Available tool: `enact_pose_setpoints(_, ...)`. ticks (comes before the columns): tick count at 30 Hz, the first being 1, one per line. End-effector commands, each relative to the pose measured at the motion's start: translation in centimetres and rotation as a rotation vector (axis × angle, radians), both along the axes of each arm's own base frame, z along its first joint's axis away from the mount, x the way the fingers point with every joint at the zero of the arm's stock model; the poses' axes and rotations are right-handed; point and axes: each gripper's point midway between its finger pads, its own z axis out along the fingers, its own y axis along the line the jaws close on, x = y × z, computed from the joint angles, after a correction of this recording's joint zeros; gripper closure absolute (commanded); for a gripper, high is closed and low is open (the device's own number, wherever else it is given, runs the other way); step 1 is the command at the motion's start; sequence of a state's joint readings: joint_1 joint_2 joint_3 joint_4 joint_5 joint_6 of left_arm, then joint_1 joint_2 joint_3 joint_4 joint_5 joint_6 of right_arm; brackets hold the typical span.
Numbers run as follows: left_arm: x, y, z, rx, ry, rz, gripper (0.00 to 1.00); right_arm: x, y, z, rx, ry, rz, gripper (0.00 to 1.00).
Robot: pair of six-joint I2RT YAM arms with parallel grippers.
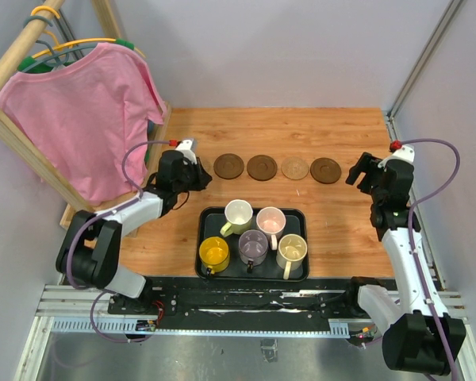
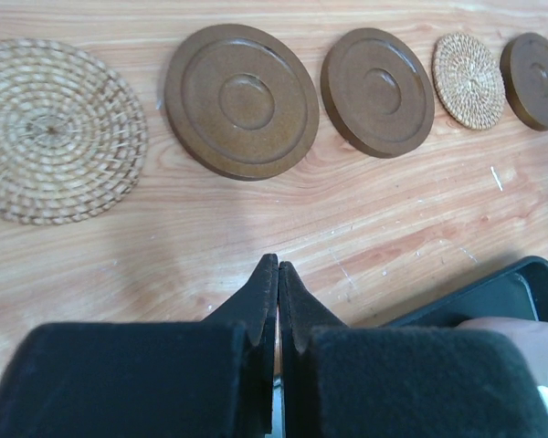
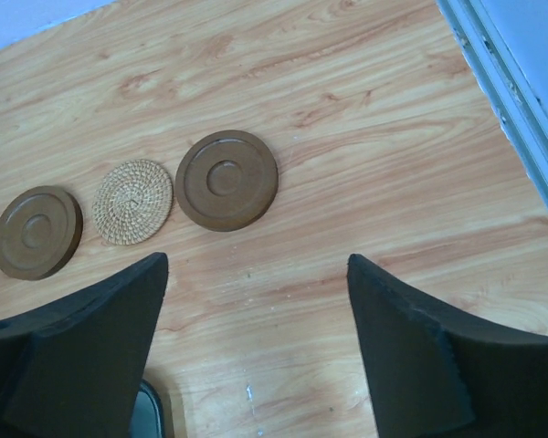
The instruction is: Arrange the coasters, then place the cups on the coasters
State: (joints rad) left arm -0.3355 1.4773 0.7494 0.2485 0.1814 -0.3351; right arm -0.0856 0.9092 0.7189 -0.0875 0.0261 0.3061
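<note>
Five coasters lie in a row across the table. In the left wrist view they run cork (image 2: 55,130), brown (image 2: 240,100), brown (image 2: 377,91), cork (image 2: 469,80), brown (image 2: 536,80). From above, the leftmost cork one is hidden under my left gripper (image 1: 200,175), which is shut and empty just short of the row (image 2: 278,265). My right gripper (image 1: 357,173) stands open over bare wood, right of the last brown coaster (image 3: 226,180). Five cups stand in the black tray (image 1: 298,221): cream-white (image 1: 239,213), pink (image 1: 270,219), yellow (image 1: 214,252), purple (image 1: 253,246), pale yellow (image 1: 292,249).
A wooden rack with a pink shirt (image 1: 83,115) stands at the left, close to my left arm. A metal frame rail (image 3: 507,87) borders the table on the right. The tray's corner (image 2: 507,292) lies just below my left fingers in the top view.
</note>
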Motion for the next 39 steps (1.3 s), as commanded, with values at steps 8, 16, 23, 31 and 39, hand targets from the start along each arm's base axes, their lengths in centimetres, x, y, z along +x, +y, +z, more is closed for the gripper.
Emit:
enact_pose_setpoints(8, -2.8, 5.7, 2.7, 0.036, -0.153, 0.254, 1.00, -1.7, -3.4, -0.7, -0.043, 0.016, -0.194, 0.12)
enact_pose_setpoints(16, -5.2, 9.8, 4.4, 0.034, -0.265, 0.433, 0.96, -0.6, -4.0, 0.4, -0.049, -0.007, -0.220, 0.13)
enact_pose_setpoints(23, -5.9, 11.5, 4.7, 0.047, -0.289, 0.512, 0.91, 0.9, -4.1, -0.5, -0.040, 0.025, -0.220, 0.13)
enact_pose_setpoints(31, -6.2, 12.2, 4.2, 0.041, -0.289, 0.550, 0.84, 1.5, -4.1, -1.5, -0.040, 0.059, -0.218, 0.14)
enact_pose_setpoints(39, -6.3, 12.0, 3.7, 0.034, -0.270, 0.547, 0.67, 1.5, -3.6, -2.2, -0.033, 0.082, -0.186, 0.13)
